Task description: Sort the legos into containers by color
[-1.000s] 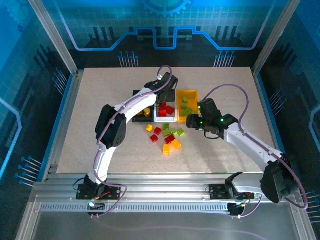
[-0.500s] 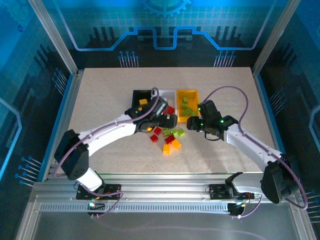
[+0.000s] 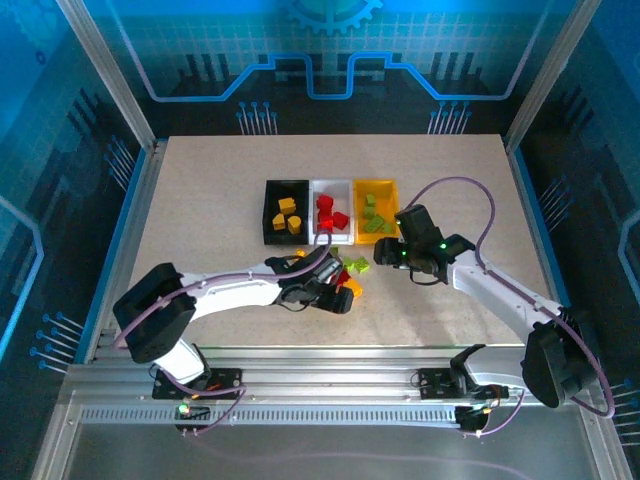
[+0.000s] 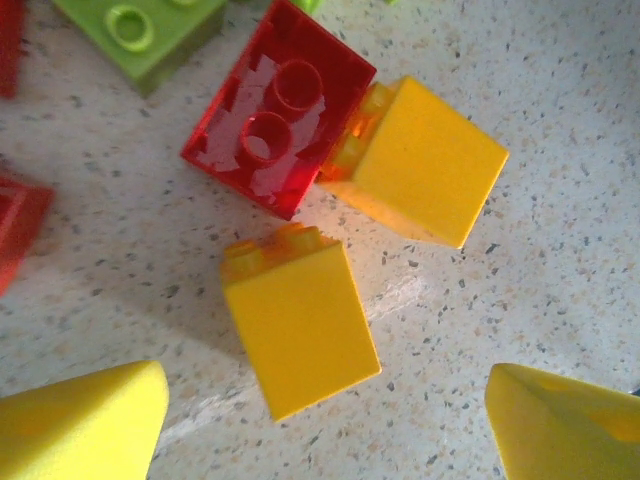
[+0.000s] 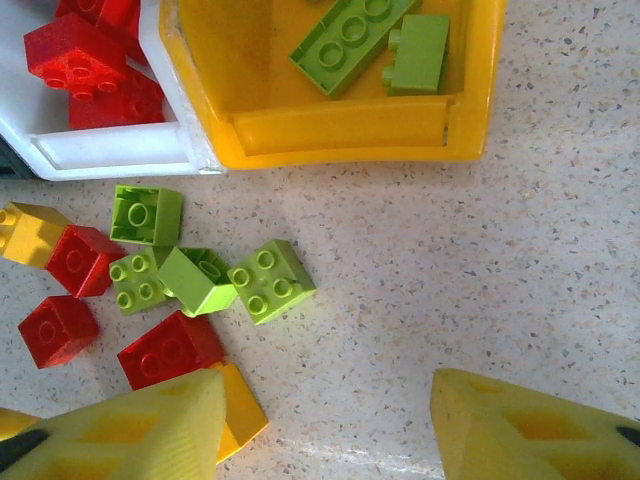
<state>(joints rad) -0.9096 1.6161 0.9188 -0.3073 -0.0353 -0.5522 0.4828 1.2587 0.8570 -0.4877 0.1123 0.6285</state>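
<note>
Three containers stand in a row: black (image 3: 272, 212) with yellow legos, white (image 3: 332, 236) with red ones, yellow (image 3: 384, 190) with green ones (image 5: 352, 35). Loose legos (image 3: 352, 266) lie in front of them. My left gripper (image 3: 338, 297) hangs low over that pile, open. A yellow brick (image 4: 300, 325) lies on its side just ahead of the gap, untouched. Beside it lie another yellow brick (image 4: 420, 160) and a clear red brick (image 4: 280, 120). My right gripper (image 3: 383, 256) is open over bare table, right of a green brick (image 5: 270, 280).
More loose bricks lie left of the right gripper: green (image 5: 145, 215), red (image 5: 80, 260) and yellow (image 5: 230, 410). The white bin's corner (image 5: 110, 150) touches the yellow bin's wall (image 5: 340, 130). Bare speckled table (image 3: 450, 180) spreads right of the bins.
My left arm swung down from over the bins to the loose pile near the front. The right gripper shifted only slightly toward the pile.
</note>
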